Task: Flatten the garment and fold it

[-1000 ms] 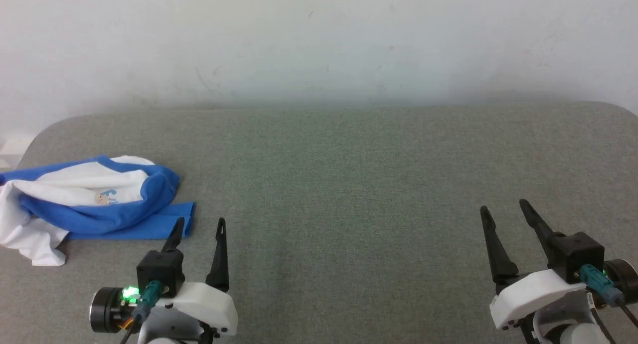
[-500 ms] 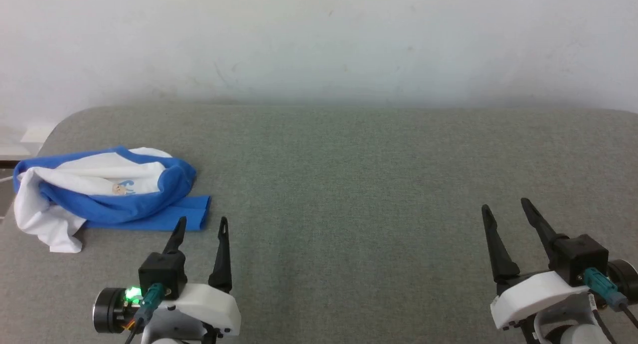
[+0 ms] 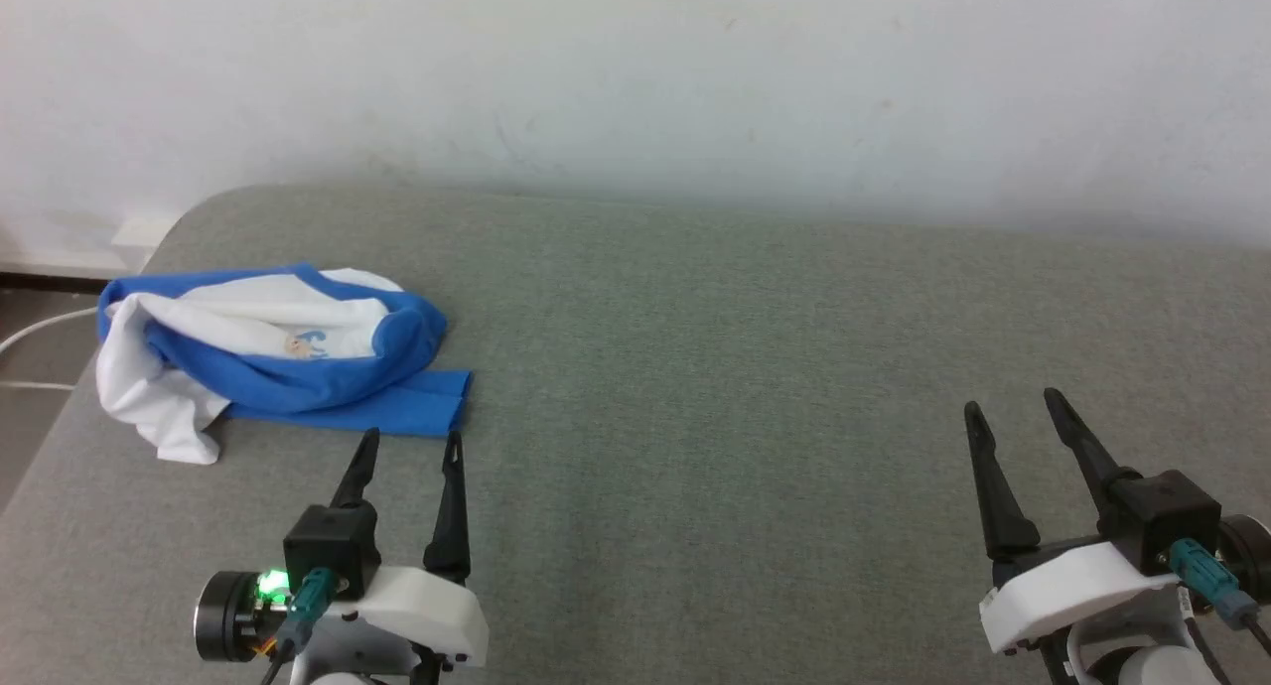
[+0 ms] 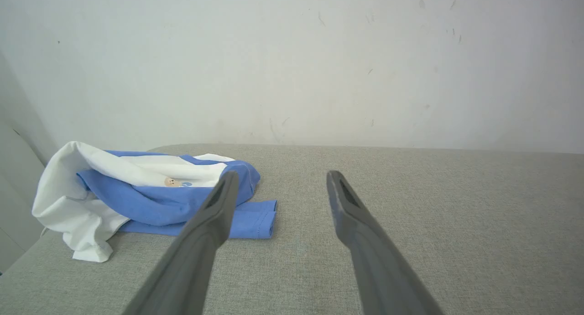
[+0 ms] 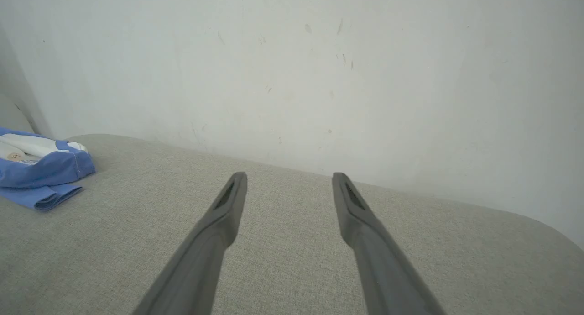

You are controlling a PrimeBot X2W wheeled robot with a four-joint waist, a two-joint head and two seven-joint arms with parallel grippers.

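The garment (image 3: 268, 352) lies crumpled near the left end of the grey table (image 3: 715, 367), white cloth wrapped in blue, with a small print showing and a blue sleeve sticking out to the right. My left gripper (image 3: 412, 435) is open just in front of that sleeve, not touching it. In the left wrist view the garment (image 4: 137, 196) sits ahead and left of the open left gripper (image 4: 280, 174). My right gripper (image 3: 1008, 399) is open and empty at the lower right, far from the cloth. The right wrist view has the garment (image 5: 41, 173) at its far left edge, beyond the open right gripper (image 5: 289, 175).
A white wall (image 3: 635, 79) rises right behind the table. The table's rounded left corner (image 3: 189, 213) is close to the garment, with floor and a white cable (image 3: 30, 333) beyond it. Bare grey surface stretches between the two grippers.
The head camera has turned left, so the table, wall and garment shifted right in the picture and the table's left edge came into sight. The garment keeps its place; both open grippers turned left with the camera.
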